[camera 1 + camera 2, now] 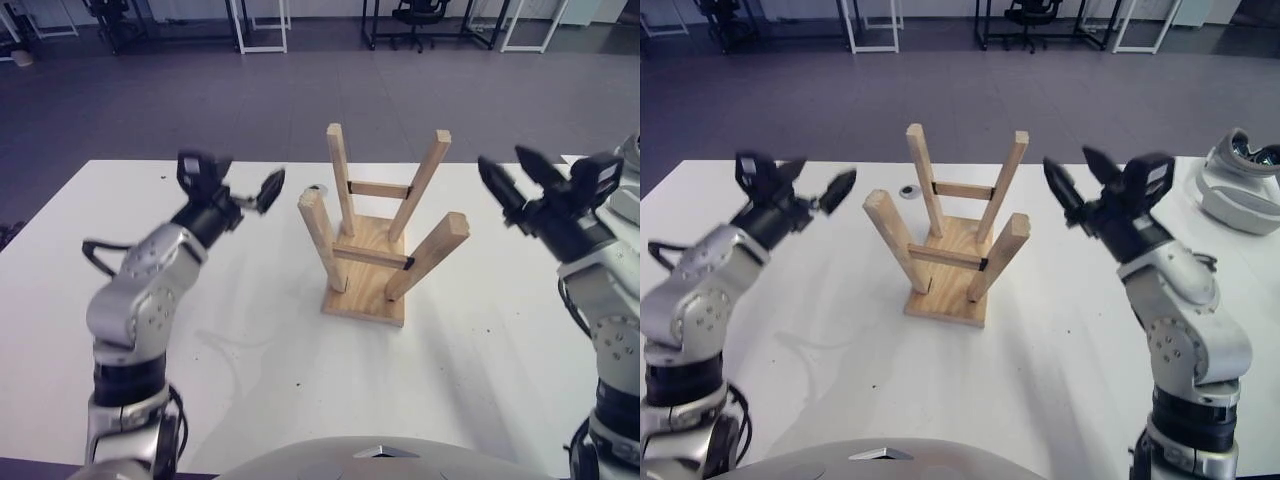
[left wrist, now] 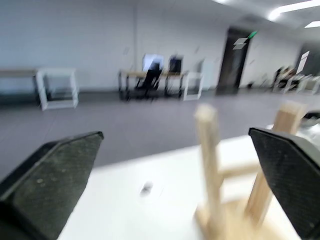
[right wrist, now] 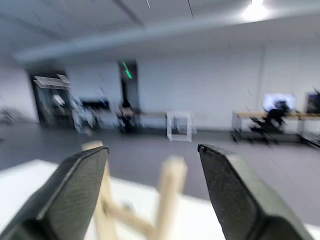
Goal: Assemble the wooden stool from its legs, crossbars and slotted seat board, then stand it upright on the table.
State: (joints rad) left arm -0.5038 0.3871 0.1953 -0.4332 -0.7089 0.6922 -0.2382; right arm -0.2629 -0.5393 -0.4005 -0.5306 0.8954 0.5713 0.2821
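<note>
Over on the far right of the table (image 1: 1060,400) sits a white-and-grey headset (image 1: 1240,185). A small round disc (image 1: 909,190) lies at the far edge, left of centre. Beyond, grey floor (image 1: 940,90), a black office chair (image 1: 1032,12) and white frame stands (image 1: 872,25).

Both left arm (image 1: 135,300) and right arm (image 1: 1185,310): silver-grey rounded joint housings, black bands between segments. Black wrist modules just behind the fingers. The left fingers (image 2: 50,185) and right fingers (image 3: 235,195): black, wedge-tapered, grainy pads. Black cable loop (image 1: 90,247) further back on left arm.
</note>
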